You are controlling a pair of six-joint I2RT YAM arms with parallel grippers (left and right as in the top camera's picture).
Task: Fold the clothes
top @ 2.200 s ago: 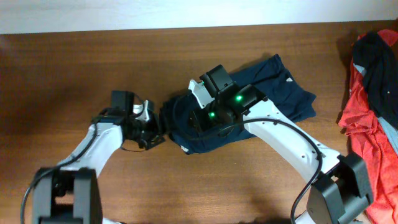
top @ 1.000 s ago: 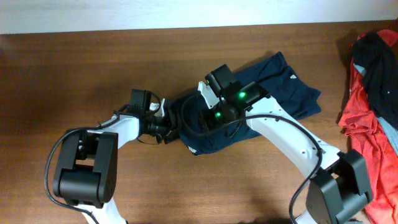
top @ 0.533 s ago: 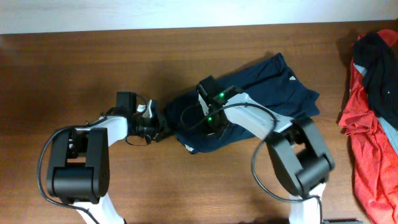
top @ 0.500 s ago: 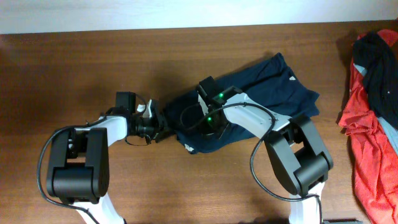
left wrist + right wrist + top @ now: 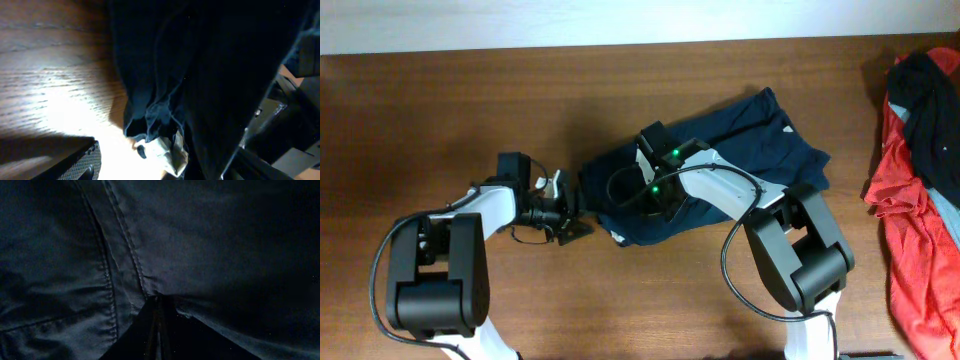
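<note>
Two arms crowd one end of the cloth. Farthest left, the left gripper [image 5: 570, 213] lies low over the table [image 5: 440, 110], pointing rightward with its fingers spread wide and nothing clamped. Its wrist view shows one ribbed finger pad [image 5: 82, 161] at the bottom corner, and ahead of it a crumpled hem and a small white label [image 5: 162, 150]. The shorts [image 5: 760, 145] begin just beside those tips, to their right (that edge is bunched into ridges).

Next along, the right gripper [image 5: 159, 300] is planted on that same lower-left end. Its fingers are pressed together, with a pucker of navy fabric gathered at the tips beside a stitched seam — a pinch, by the look of it.

From there the shorts run on a diagonal, low at the left near both grippers and rising to the upper right. So the fold likely turns on this: the free corner lies directly in front of the open left fingers, and that arm is the nearer one to take it.

Far right, the red and black garment heap [image 5: 915, 180] sits well apart.
</note>
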